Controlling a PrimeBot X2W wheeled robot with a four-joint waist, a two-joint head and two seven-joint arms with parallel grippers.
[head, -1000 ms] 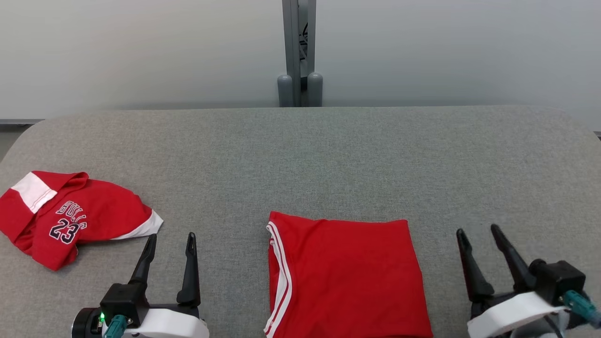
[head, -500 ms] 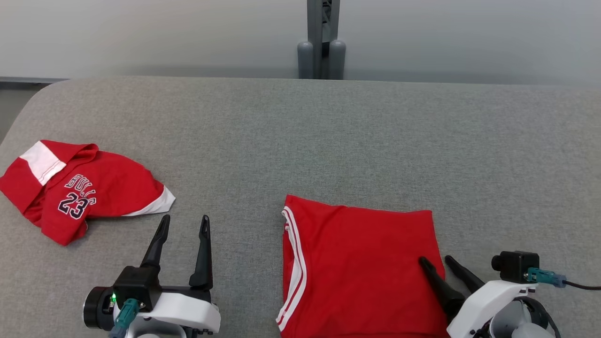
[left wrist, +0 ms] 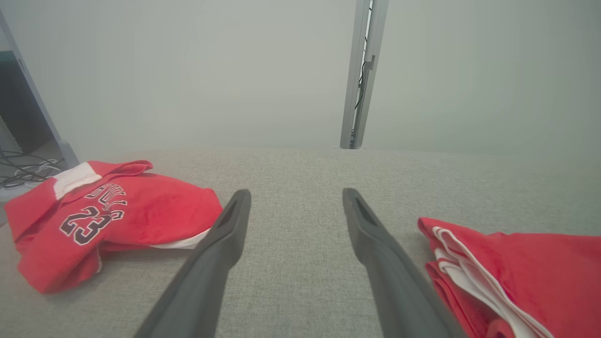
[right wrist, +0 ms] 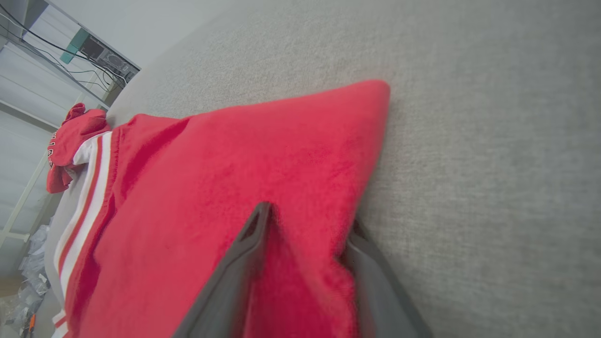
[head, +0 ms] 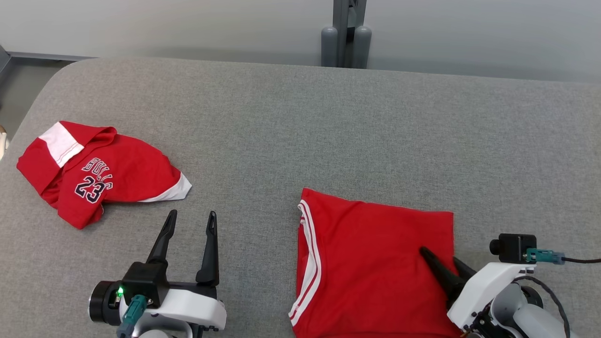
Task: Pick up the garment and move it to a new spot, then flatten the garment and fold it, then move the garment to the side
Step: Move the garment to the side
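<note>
On the table point(head: 328, 131), front and centre, lies the garment point(head: 375, 263), folded into a flat red rectangle with its white-striped edge toward my left. Picking up, flattening and folding look done to me. What I judge is left is the last step, moving it to the side.

My right gripper point(head: 440, 256) is at the garment's right edge, low on that side. One finger lies on top of the cloth and the other sits at the hem, with red fabric between them. They bracket the fold, and they are closing but not yet clenched on it. My left gripper point(head: 192, 213) hangs released and empty, jaws wide, over bare table between the garment and a crumpled jersey point(head: 103, 180).

The garment's far edge is straight. Its near edge runs out of my head view, so I cannot see how it lies there. Bare table opens beyond it and to its right. The jersey takes the left side, near the rounded corner, so right looks the freer way. With one pinch, the stacked layers could slide apart.
</note>
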